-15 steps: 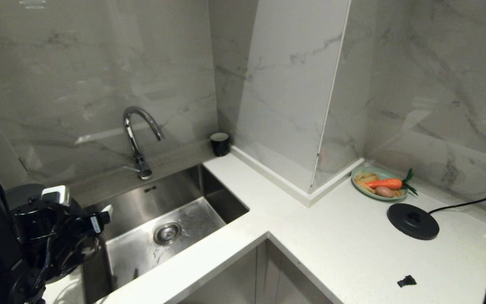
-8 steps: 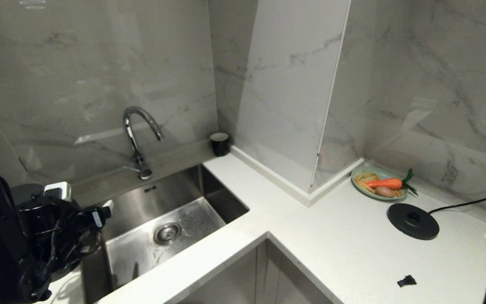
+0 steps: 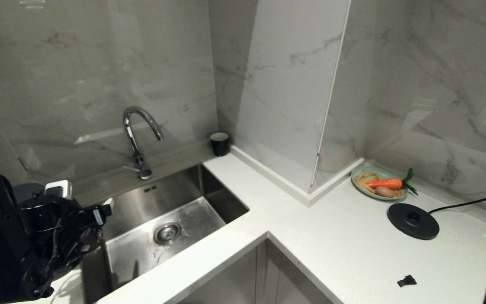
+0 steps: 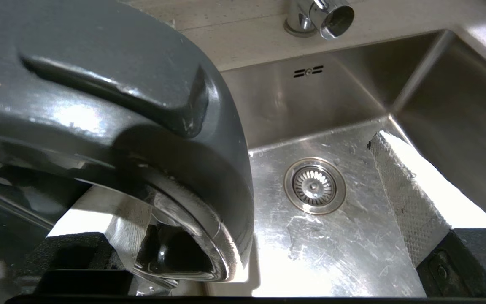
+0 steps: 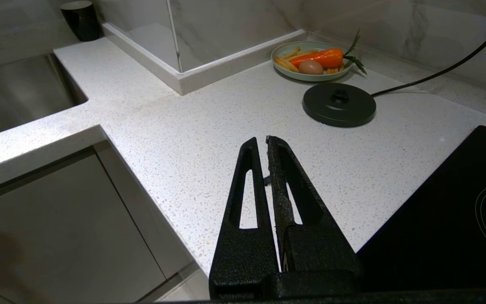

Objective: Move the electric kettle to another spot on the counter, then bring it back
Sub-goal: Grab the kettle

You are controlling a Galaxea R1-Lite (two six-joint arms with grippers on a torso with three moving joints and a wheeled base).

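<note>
Black glossy kettle at my far left, beside the sink, my left fingers spread wide at it.

My left gripper (image 3: 99, 213) is the nearer by far: the electric kettle (image 4: 112, 126) sits close against one of my fingers (image 4: 403, 190), which stand apart with nothing clamped, the sink (image 3: 209, 190) under them. It stands upright on the surface (image 3: 310, 236), long axis vertical; which way the spout points I cannot tell. Its base disc (image 3: 413, 221) lies well apart at the right. My right gripper (image 5: 267, 141) hangs parked, fingers together.
</note>
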